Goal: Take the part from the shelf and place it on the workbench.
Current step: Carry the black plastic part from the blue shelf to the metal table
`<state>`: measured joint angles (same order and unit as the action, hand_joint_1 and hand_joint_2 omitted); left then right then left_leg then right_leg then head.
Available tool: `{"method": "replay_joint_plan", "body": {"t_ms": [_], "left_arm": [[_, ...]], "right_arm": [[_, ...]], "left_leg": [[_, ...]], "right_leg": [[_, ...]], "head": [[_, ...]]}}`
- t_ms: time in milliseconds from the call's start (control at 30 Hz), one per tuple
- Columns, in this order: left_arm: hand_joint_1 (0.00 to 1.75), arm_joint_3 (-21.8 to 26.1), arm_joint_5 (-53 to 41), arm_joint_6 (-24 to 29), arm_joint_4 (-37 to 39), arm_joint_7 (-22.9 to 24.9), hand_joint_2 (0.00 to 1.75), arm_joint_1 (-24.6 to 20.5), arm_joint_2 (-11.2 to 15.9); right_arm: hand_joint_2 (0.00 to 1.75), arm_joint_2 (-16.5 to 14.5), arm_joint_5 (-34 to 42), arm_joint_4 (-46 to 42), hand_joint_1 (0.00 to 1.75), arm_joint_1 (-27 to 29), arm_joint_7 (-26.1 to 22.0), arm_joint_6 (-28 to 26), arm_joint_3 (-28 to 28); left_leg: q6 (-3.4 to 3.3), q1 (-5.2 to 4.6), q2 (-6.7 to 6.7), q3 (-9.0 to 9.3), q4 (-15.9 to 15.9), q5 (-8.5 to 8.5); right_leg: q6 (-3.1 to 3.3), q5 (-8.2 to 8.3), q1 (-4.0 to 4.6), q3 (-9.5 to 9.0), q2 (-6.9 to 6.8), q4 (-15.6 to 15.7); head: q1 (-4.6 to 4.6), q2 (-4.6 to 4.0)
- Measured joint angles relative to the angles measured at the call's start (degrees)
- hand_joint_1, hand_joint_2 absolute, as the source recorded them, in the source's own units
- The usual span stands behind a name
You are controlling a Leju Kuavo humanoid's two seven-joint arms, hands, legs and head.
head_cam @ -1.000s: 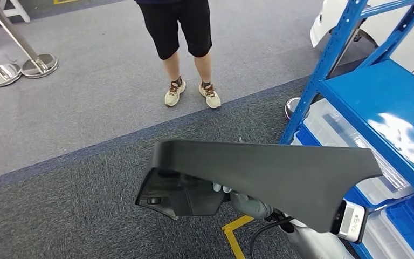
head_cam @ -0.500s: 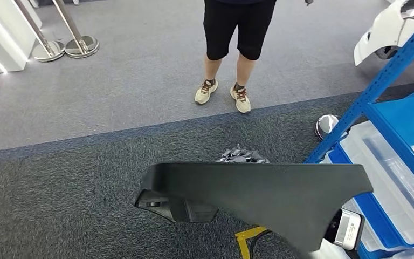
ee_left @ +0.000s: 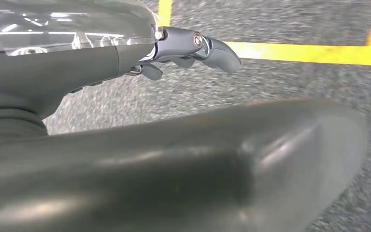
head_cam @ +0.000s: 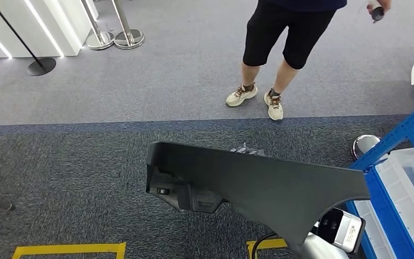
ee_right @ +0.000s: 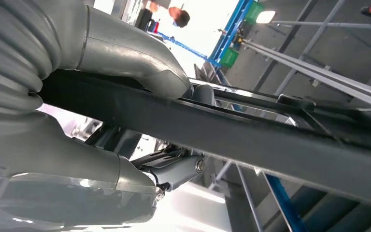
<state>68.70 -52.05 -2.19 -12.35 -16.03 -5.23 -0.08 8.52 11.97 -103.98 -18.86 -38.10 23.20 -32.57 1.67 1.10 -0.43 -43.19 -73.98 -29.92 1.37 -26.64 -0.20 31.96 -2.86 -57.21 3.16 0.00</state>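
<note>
Now the risk: the right hand grips the part by one thin edge, thumb on one face and fingers on the other, and most of that long piece hangs out past the grip. My guess is a turn or a jolt in the walk could lever it loose or twist it in the fingers. A person stands ahead on the grey carpet, and the blue shelf sits close on the right, so the wide end could clip either if the robot swings. No workbench is in sight, so there looks to be some carrying left.

The part itself is a dark grey, matte plastic panel, broad and wing-shaped, widening toward the shelf side, with a boxy bracket under its other end. It is held in the air over the dark carpet, in front of the body.

The left hand hangs over the floor, fingers open, holding nothing.
</note>
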Motion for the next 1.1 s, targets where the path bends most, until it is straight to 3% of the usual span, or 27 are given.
{"method": "replay_joint_plan", "body": {"t_ms": [67,133,167,200,233,267,333,400,433,467,500,533,567,633,700,733,767,800,833,900,967,1000,1033,1067,1100], "left_arm": [[0.0,0.01,0.1,0.06,0.0,0.07,0.0,0.14,-0.01],[0.0,0.02,0.61,0.26,0.0,-0.01,0.0,0.04,-0.08],[0.0,0.04,0.95,0.35,0.0,-0.11,0.0,0.03,-0.15],[0.0,0.11,1.25,0.42,0.0,-0.25,0.0,0.08,-0.24],[0.0,0.24,1.54,0.45,0.0,-0.37,0.0,0.22,-0.33],[0.0,0.44,1.81,0.51,0.0,-0.45,0.0,0.44,-0.45],[0.0,0.84,2.23,0.76,0.0,-0.43,0.0,0.67,-0.78],[0.0,1.08,2.38,1.03,0.0,-0.1,0.0,0.59,-1.14],[0.0,1.16,2.34,1.09,0.0,0.13,0.0,0.54,-1.28],[0.0,1.23,2.26,1.1,0.0,0.37,0.0,0.57,-1.38],[0.0,1.28,2.18,1.11,0.0,0.54,0.0,0.64,-1.46],[0.0,1.32,2.12,1.1,0.0,0.65,0.0,0.7,-1.53],[0.0,1.33,2.13,1.1,0.0,0.68,0.0,0.73,-1.58],[0.0,1.4,2.34,1.11,0.0,0.62,0.0,0.58,-1.69],[0.0,1.6,2.65,1.11,0.0,0.51,0.0,0.43,-1.79],[0.0,1.73,2.74,1.11,0.0,0.49,0.0,0.48,-1.85],[0.0,1.85,2.78,1.12,0.0,0.47,0.0,0.57,-1.91],[0.0,1.96,2.76,1.13,0.0,0.46,0.0,0.66,-2.02],[0.0,2.04,2.74,1.12,0.0,0.43,0.0,0.63,-2.1],[0.0,2.16,2.7,0.99,0.0,0.3,0.0,0.29,-2.33],[0.0,2.22,2.7,0.84,0.0,0.17,0.0,0.03,-2.51],[0.0,2.24,2.7,0.81,0.0,0.15,0.0,0.04,-2.59],[0.0,2.26,2.7,0.82,0.0,0.15,0.0,0.09,-2.65],[0.0,2.28,2.72,0.85,0.0,0.16,0.0,0.14,-2.67],[0.0,2.3,2.74,0.88,0.0,0.16,0.0,0.11,-2.7]], "right_arm": [[1.75,0.23,0.27,-0.47,1.75,0.28,0.02,-0.23,-0.12],[1.75,0.72,1.13,-0.9,1.75,0.54,0.02,0.13,-0.24],[1.75,1.09,1.71,-1.01,1.75,0.71,0.01,0.44,-0.29],[1.75,1.46,2.22,-1.05,1.75,0.89,0.01,0.71,-0.32],[1.75,1.83,2.67,-1.06,1.75,1.03,0.01,0.96,-0.34],[1.75,2.21,3.04,-1.06,1.75,1.16,0.01,1.19,-0.37],[1.75,3.12,3.53,-1.13,1.75,1.55,-0.01,1.62,-0.34],[1.75,4.19,3.63,-1.23,1.75,2.53,-0.02,1.9,-0.11],[1.75,4.67,3.5,-1.25,1.75,3.19,-0.02,1.92,0.09],[1.75,5.11,3.27,-1.27,1.75,3.85,-0.02,1.84,0.32],[1.75,5.44,2.98,-1.36,1.75,4.41,-0.02,1.68,0.59],[1.75,5.68,2.64,-1.54,1.75,4.86,-0.02,1.41,0.83],[1.75,5.83,2.35,-1.81,1.75,5.16,-0.02,1.14,1.01],[1.75,5.86,1.99,-2.42,1.75,5.43,-0.02,0.63,1.14],[1.75,5.73,1.88,-2.9,1.75,5.42,0.02,0.2,1.08],[1.75,5.59,1.82,-3.1,1.75,5.3,0.06,-0.01,1.02],[1.75,5.43,1.78,-3.24,1.75,5.07,0.11,-0.16,0.97],[1.75,5.18,1.72,-3.38,1.75,4.78,0.16,-0.24,0.92],[1.75,4.94,1.68,-3.55,1.75,4.5,0.2,-0.29,0.88],[1.75,4.63,1.73,-3.84,1.75,4.19,0.25,-0.42,0.81],[1.75,4.61,1.89,-3.94,1.75,4.11,0.25,-0.64,0.74],[1.75,4.6,1.96,-3.94,1.75,4.05,0.25,-0.77,0.69],[1.75,4.58,2.01,-3.95,1.75,3.95,0.25,-0.85,0.63],[1.75,4.54,2.05,-3.96,1.75,3.79,0.26,-0.91,0.55],[1.75,4.49,2.09,-3.96,1.75,3.58,0.27,-0.95,0.44]], "left_leg": [[-0.4,-0.17,1.21,3.93,6.53,3.13],[-1.39,-0.91,3.91,8.07,13.83,5.12],[-1.87,-1.24,4.75,9.03,15.66,5.35],[-2.24,-1.49,4.76,9.12,16.1,5.16],[-2.52,-1.45,3.95,9.08,16.19,5.26],[-2.74,-1.33,3.25,9.15,16.38,5.38],[-3.31,-1.02,1.87,9.4,16.8,5.68],[-3.71,-0.92,0.44,9.45,16.89,5.83],[-3.82,-0.94,-0.4,9.43,16.86,5.86],[-3.85,-0.96,-1.3,9.43,16.8,5.86],[-3.83,-0.96,-2.23,9.44,16.7,5.84],[-3.75,-0.95,-3.14,9.46,16.55,5.79],[-3.63,-0.92,-3.99,9.46,16.34,5.7],[-3.19,-0.97,-5.5,9.18,15.8,5.47],[-2.59,-0.94,-6.7,8.71,15.52,5.42],[-2.21,-0.84,-7.28,8.5,15.57,5.46],[-1.91,-0.74,-7.17,8.4,15.52,5.44],[-1.61,-0.72,-6.04,8.15,15.04,5.06],[-1.34,-0.73,-4.4,7.47,13.59,4.07],[-0.88,-0.67,-1.04,4.55,7.36,0.52],[-0.49,-0.45,-0.34,1.32,0.7,-2.21],[-0.38,-0.38,-0.23,0.9,-0.29,-2.14],[-0.36,-0.35,-0.03,1.68,1.04,-1.01],[-0.43,-0.36,0.58,3.53,4.36,0.79],[-0.59,-0.48,2.05,5.79,8.54,2.4]], "right_leg": [[-0.14,-0.19,0.19,-0.2,-1.38,-0.01],[-0.57,-0.5,0.54,-0.5,-2.64,-0.07],[-0.85,-0.65,0.68,-0.62,-3.23,-0.1],[-1.1,-0.76,0.76,-0.71,-3.81,-0.1],[-1.37,-0.87,0.75,-0.84,-4.39,-0.05],[-1.71,-1.13,0.63,-0.96,-4.08,-0.22],[-2.31,-3.02,0.29,-0.01,-1.23,-2.87],[-2.6,-6.57,0.0,3.38,1.88,-9.92],[-2.68,-8.0,-0.04,5.4,2.35,-13.8],[-2.73,-8.42,-0.06,6.84,2.5,-16.27],[-2.75,-7.64,-0.11,7.32,2.59,-16.61],[-2.72,-5.86,-0.2,6.72,2.79,-14.65],[-2.67,-3.49,-0.35,5.21,3.4,-10.91],[-2.55,-0.5,-0.67,2.29,5.76,-3.91],[-2.27,-0.13,-0.65,1.39,6.78,-1.57],[-1.97,-0.01,-0.54,1.35,6.14,-1.43],[-1.58,0.1,-0.5,1.21,5.53,-1.21],[-1.17,0.22,-0.47,1.03,4.9,-0.94],[-0.78,0.31,-0.46,0.85,4.17,-0.67],[-0.29,0.27,-0.27,0.68,2.56,-0.43],[-0.12,0.14,-0.06,0.69,0.85,-0.45],[-0.13,0.06,0.0,0.68,0.03,-0.46],[-0.2,-0.03,0.03,0.61,-0.74,-0.46],[-0.32,-0.15,0.04,0.48,-1.47,-0.47],[-0.48,-0.3,0.1,0.29,-2.16,-0.48]], "head": [[0.01,0.0],[0.0,0.0],[-0.01,0.0],[-0.01,0.0],[-0.01,0.0],[-0.01,0.0],[0.0,0.0],[-0.01,0.0],[-0.01,0.0],[-0.01,0.0],[-0.01,0.0],[-0.01,0.0],[-0.02,0.0],[-0.02,0.0],[-0.01,0.0],[-0.01,0.0],[-0.01,0.0],[-0.01,0.0],[-0.01,0.0],[0.0,0.0],[0.0,0.0],[0.0,0.0],[0.0,0.0],[0.0,0.0],[0.01,0.0]]}}
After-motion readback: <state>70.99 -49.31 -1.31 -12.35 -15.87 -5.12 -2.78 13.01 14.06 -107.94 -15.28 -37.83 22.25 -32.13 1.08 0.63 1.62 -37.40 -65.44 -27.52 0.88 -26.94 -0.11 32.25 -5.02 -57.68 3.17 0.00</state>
